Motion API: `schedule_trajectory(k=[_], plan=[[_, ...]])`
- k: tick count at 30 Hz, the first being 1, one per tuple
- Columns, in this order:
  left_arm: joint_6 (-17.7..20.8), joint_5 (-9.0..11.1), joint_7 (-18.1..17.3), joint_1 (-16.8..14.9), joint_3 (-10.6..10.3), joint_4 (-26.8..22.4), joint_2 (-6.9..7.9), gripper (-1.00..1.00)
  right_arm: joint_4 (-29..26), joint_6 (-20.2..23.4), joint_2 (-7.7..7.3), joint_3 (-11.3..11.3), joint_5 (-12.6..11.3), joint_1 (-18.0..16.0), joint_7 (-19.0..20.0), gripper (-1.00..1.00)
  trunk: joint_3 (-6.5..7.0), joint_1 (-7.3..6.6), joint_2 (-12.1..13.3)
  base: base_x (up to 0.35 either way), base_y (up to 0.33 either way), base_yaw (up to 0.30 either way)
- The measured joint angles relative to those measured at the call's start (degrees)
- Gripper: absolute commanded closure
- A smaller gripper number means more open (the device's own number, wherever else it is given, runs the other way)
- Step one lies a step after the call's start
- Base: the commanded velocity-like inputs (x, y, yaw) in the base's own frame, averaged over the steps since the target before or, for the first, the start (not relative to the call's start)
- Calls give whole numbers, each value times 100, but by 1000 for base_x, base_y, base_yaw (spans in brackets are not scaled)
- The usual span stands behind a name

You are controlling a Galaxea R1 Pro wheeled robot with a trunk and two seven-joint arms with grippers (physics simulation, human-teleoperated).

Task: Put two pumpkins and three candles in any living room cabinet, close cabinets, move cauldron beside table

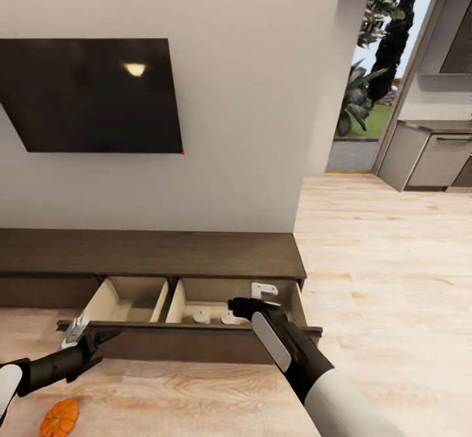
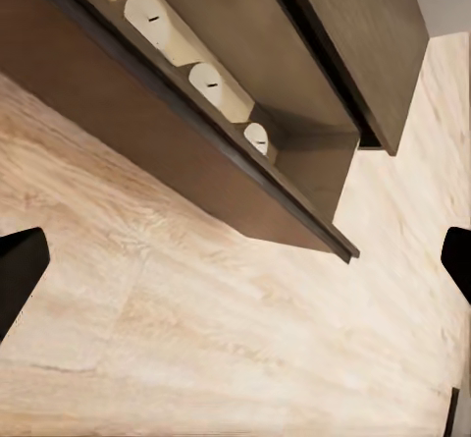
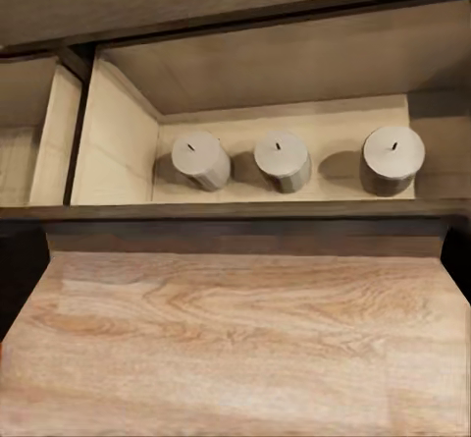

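Note:
The dark-brown cabinet [image 1: 151,253] runs along the wall with its wide drawer [image 1: 196,345] pulled out, showing two pale compartments. Three candles [image 3: 201,157] [image 3: 282,160] [image 3: 392,159] stand in a row in the right-hand compartment; two show in the head view [image 1: 202,316] [image 1: 229,318]. My right gripper [image 1: 264,291] hovers open above that compartment, holding nothing. At the drawer front's left end, my left gripper [image 1: 75,333] is open and empty above the floor. One orange pumpkin [image 1: 59,417] lies on the floor near my left arm. The left wrist view looks along the candles [image 2: 209,81].
A dark TV [image 1: 92,96] hangs on the wall above the cabinet. Wooden floor [image 1: 380,260] stretches to the right toward a doorway with plants [image 1: 373,70] and grey kitchen cupboards [image 1: 432,158].

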Motion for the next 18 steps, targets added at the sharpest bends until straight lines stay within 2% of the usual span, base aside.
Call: schedule_trajectory(k=[4,5,6,7,8,9,10,12,15,18], plan=[[-245,-5,574,0,-33,-17,-197,-100,2,-2,0,129,-6,0,-12,-100,72,-88,160,-323,0,0],[-366,-7,999,1,-49,-44,-345,-100,12,2,0,147,-10,0,-24,-100,90,-110,201,-323,0,0],[-403,-6,1128,0,-53,-50,-389,-100,15,5,0,153,-12,0,-28,-100,108,-132,241,-323,0,0],[-518,-5,1465,0,-89,-72,-503,-100,36,19,0,163,-16,0,-51,-100,126,-153,281,-323,0,0],[-560,-3,1581,0,-127,-83,-544,-100,50,22,0,166,-18,0,-68,-100,144,-176,321,-323,0,0],[-628,-2,1768,0,-247,-101,-604,-100,84,28,0,167,-20,0,-116,-100,162,-198,361,-323,0,0],[-727,3,1978,1,-525,-117,-661,-100,162,36,0,161,-21,0,-230,-100,179,-220,401,-323,0,0],[-930,-4,2139,-5,-979,-128,-698,-100,329,55,0,150,-23,-1,-429,-100,180,-220,403,-323,0,0],[-1187,-13,2219,-7,-1399,-132,-710,-100,497,153,0,138,-25,-6,-617,-100,180,-220,403,-311,0,0],[-1299,-24,2245,-8,-1583,-138,-712,-100,567,290,0,130,-31,-6,-693,-100,180,-220,403,-282,0,0]])
